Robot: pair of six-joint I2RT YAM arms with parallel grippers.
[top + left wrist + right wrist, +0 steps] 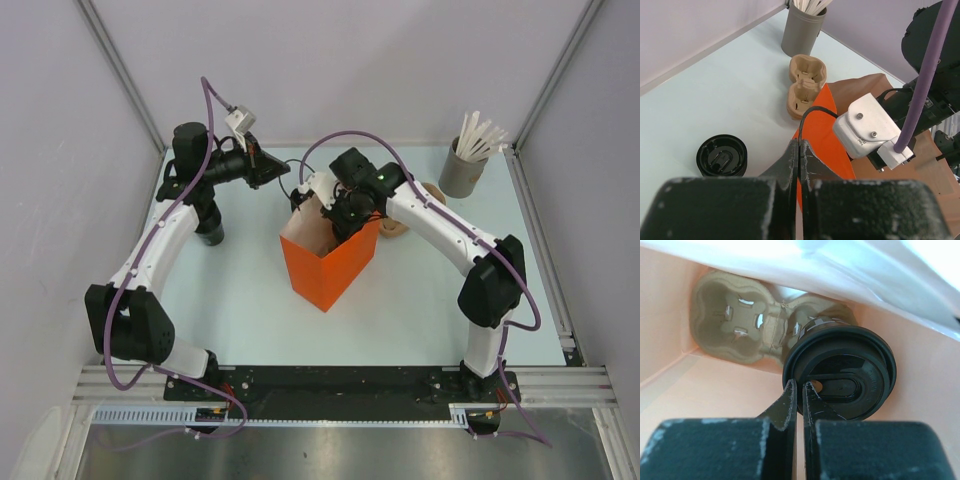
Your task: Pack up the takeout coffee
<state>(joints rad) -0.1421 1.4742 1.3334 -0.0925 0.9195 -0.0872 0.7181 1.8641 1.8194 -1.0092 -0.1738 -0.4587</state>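
Right gripper (347, 213), overhead view: it reaches down through the open mouth of the orange paper bag (326, 268), which stands upright at mid-table. Its fingertips are hidden inside. Left gripper (274, 170) hangs just left of the bag mouth and holds the bag's cord handle, probably to leave the opening free. A grey tub of white sticks (462, 168) stands in the far right corner, well apart. A brown moulded-pulp cup carrier (396, 226) lies just right of the bag.

Left wrist view: the jaws are together on the bag's thin black cord handle. The tips point toward the bag's orange side (826, 131). The carrier (806, 84) and the tub (802, 31) lie beyond.

Right wrist view: the takeout coffee (842, 371), a small black disposable cup with a round black lid, sits in one pocket of a second pulp carrier (732, 322) on the bag floor. That seating likely keeps it upright. The jaws are together at the lid's rim; whether they nip it cannot be told. Judgement: the cup is seated, and release and a straight lift-out are what is left, keeping clear of the paper sides.
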